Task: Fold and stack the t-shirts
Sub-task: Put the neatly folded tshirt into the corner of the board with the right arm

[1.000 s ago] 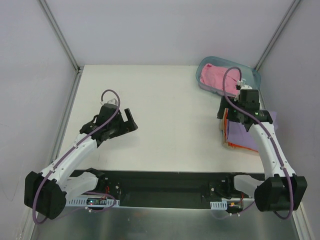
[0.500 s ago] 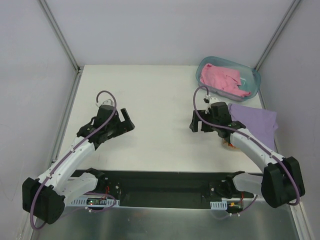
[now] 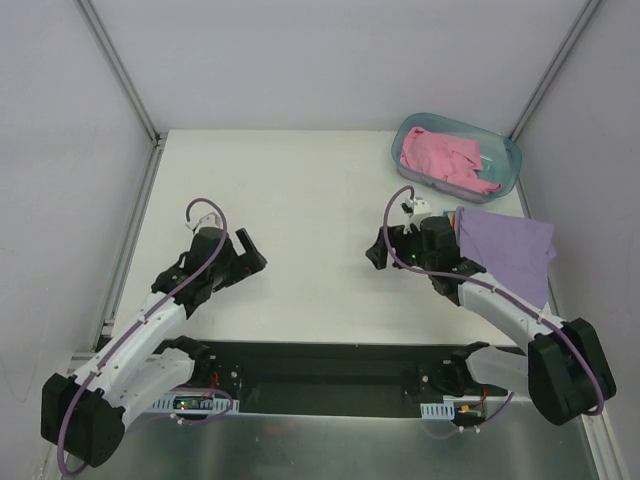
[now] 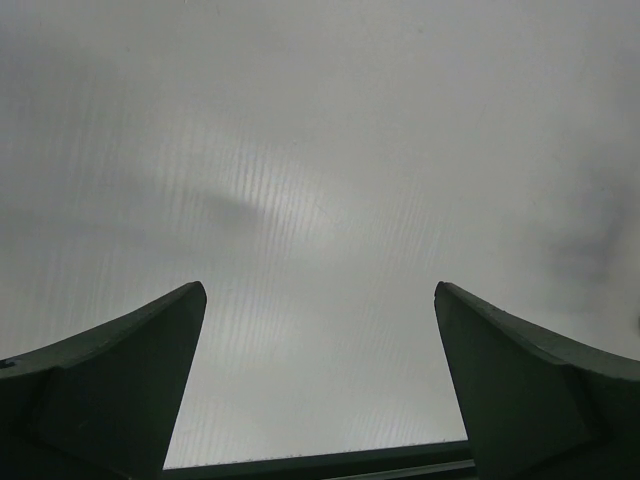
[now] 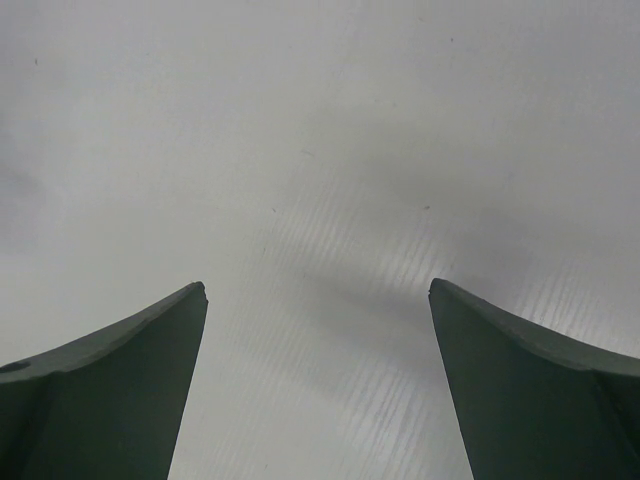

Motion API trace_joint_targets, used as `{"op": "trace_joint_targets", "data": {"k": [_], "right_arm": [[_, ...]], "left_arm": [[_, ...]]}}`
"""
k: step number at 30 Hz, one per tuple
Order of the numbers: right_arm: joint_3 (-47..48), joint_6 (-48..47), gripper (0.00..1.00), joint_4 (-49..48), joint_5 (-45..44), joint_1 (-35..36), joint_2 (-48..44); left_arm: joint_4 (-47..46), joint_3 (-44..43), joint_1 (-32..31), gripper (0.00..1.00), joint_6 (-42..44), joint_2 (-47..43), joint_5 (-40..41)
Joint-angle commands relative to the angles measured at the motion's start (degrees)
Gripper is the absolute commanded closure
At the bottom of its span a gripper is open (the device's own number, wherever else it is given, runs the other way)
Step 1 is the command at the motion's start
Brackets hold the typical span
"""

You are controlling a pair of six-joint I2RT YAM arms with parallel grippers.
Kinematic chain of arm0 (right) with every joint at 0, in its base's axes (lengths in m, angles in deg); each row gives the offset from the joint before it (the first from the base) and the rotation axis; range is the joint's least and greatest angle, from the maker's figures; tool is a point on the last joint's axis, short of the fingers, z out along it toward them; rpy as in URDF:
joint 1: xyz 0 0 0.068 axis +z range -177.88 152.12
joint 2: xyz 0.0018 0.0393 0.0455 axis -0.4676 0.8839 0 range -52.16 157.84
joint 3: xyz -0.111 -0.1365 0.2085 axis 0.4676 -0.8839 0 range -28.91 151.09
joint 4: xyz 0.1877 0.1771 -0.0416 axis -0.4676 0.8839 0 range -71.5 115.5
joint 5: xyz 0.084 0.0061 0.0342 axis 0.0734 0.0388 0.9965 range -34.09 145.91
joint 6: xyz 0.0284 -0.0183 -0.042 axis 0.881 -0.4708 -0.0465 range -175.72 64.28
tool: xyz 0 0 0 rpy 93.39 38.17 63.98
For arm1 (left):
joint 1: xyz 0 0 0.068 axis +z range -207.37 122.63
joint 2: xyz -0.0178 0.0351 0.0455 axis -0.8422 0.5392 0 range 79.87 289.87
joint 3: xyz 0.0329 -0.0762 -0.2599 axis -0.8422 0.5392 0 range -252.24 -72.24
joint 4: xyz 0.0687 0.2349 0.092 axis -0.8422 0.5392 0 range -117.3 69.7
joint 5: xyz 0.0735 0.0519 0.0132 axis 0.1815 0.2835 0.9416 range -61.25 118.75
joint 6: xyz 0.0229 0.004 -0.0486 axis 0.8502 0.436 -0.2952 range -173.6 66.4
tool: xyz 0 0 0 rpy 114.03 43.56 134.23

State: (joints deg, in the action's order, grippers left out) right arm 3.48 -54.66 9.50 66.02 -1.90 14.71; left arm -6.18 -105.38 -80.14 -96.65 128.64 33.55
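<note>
At the table's right edge lies the lavender t-shirt point(image 3: 508, 250), folded flat and hanging slightly past the edge. A thin orange edge point(image 3: 456, 222) shows along its left side; I cannot tell what that cloth is. Just behind it, in the far right corner, the pink t-shirt point(image 3: 442, 160) sits crumpled inside the translucent blue-green tub point(image 3: 514, 160).

Just left of the lavender shirt and not touching it, I see my right gripper point(image 3: 377, 252) over bare table point(image 3: 300, 180). Its wrist camera shows both fingers point(image 5: 110, 390) spread wide with only white surface between them. Well apart, on the left half of the table, my left gripper point(image 3: 252, 250) points toward the middle. Its fingers point(image 4: 115, 390) are likewise spread wide, with nothing between them but table.
</note>
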Motion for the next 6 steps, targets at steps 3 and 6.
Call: {"op": "trace_joint_targets", "data": {"k": [3, 6], "right_arm": [[-2.9, -0.4, 0.03, -5.9, -0.7, 0.4, -5.7], [-3.2, -0.5, 0.03, -6.0, -0.4, 0.3, -6.6]], "left_arm": [[-3.3, 0.3, 0.8, 0.01, -0.5, -2.7, 1.5], [-3.5, 0.3, 0.8, 0.01, -0.5, -3.0, 1.4]]}}
